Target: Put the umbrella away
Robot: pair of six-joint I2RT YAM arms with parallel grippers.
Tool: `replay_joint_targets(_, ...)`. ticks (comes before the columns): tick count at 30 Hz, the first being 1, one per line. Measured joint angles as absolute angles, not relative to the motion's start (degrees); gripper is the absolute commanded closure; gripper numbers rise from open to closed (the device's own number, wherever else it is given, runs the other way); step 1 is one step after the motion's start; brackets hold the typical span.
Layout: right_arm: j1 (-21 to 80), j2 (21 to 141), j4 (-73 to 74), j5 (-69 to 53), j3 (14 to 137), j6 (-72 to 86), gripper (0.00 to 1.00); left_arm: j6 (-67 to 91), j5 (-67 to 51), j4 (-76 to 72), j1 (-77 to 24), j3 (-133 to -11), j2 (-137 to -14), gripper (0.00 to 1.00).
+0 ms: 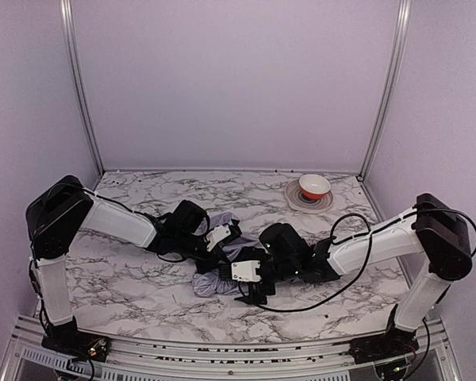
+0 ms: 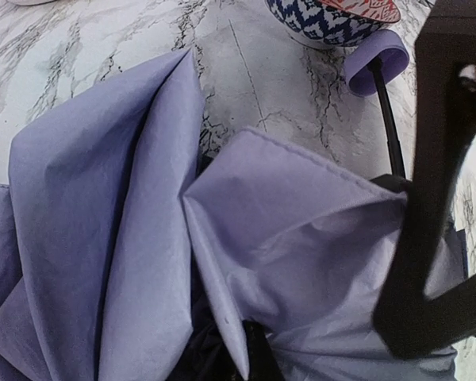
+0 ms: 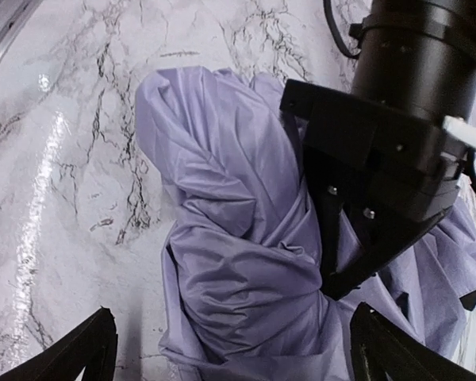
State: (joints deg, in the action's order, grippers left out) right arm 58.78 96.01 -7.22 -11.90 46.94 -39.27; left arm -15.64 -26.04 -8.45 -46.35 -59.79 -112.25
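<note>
The umbrella (image 1: 214, 279) lies crumpled mid-table, lavender canopy folded in loose pleats. In the left wrist view the canopy (image 2: 143, 222) fills the frame, with the thin black shaft (image 2: 387, 119) and small lavender handle (image 2: 377, 59) at upper right. My left gripper (image 1: 220, 238) presses into the fabric; its jaws meet in a dark point (image 2: 254, 353) among the folds, shut on the canopy. It also shows in the right wrist view (image 3: 337, 274). My right gripper (image 3: 230, 349) is open, its fingers (image 3: 83, 349) wide apart on either side of the canopy's near end (image 3: 246, 270).
A blue and white patterned bowl (image 1: 314, 186) with a red inside sits on a white plate (image 1: 297, 202) at the back right, close beyond the umbrella handle in the left wrist view (image 2: 333, 16). Both arms crowd the table's middle. Lilac walls enclose the marble table (image 1: 127, 278).
</note>
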Motion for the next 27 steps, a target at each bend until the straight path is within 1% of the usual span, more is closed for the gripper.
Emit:
replay_joint_targets(5,59.20,100.05,-6.85,-7.07,48.88,-43.38,0.08,-15.57,-28.53,-7.27,-45.95,-61.19,-113.32,0.94)
replay_joint_targets(10,59.31,103.90,-5.50,-2.92,52.77,-45.10,0.20,-15.64,-30.06,-6.57,-45.52,-61.63,-113.62,0.94)
replay_joint_targets(12,59.55,104.90,-4.14,-2.44,54.33,-45.08,0.30,-15.73,-30.85,-5.93,-45.12,-62.04,-113.97,0.94)
replay_joint_targets(13,59.75,105.47,-3.36,-2.31,55.18,-44.99,0.36,-15.79,-31.24,-5.74,-44.99,-62.24,-114.15,0.93)
replay_joint_targets(14,59.90,105.89,-2.57,-2.35,55.83,-44.97,0.46,-15.84,-31.68,-5.54,-44.86,-62.46,-114.30,0.92)
replay_joint_targets(15,60.03,106.15,-2.00,-2.50,56.23,-44.93,0.52,-15.86,-32.16,-5.34,-44.71,-62.67,-114.45,0.90)
replay_joint_targets(16,60.14,106.39,-1.30,-2.59,56.55,-44.75,0.57,-15.86,-32.77,-5.15,-44.49,-62.87,-114.63,0.86)
replay_joint_targets(18,60.25,106.74,-0.84,-2.46,56.77,-44.31,0.63,-15.70,-34.15,-4.80,-44.21,-62.98,-114.87,0.70)
replay_joint_targets(19,60.25,106.72,-0.78,-2.48,56.82,-44.03,0.66,-15.31,-34.68,-4.56,-43.99,-63.05,-114.87,0.55)
replay_joint_targets(20,60.23,106.72,-0.80,-2.46,56.84,-43.81,0.68,-15.46,-34.96,-4.38,-43.79,-63.09,-114.78,0.47)
replay_joint_targets(23,60.16,106.72,-0.69,-2.98,56.97,-43.24,0.70,-12.69,-33.10,-4.54,-42.65,-62.33,-113.71,0.33)
replay_joint_targets(25,60.10,106.78,-0.54,-3.81,57.34,-42.59,0.70,-10.11,-31.46,-6.28,-41.65,-59.75,-111.39,0.25)
replay_joint_targets(26,60.07,106.83,-0.34,-4.21,57.56,-41.98,0.71,-8.10,-30.30,-8.21,-40.82,-56.99,-109.23,0.22)
replay_joint_targets(27,59.96,106.85,-0.23,-4.75,57.65,-41.45,0.71,-6.87,-29.58,-9.61,-39.83,-54.43,-106.91,0.20)
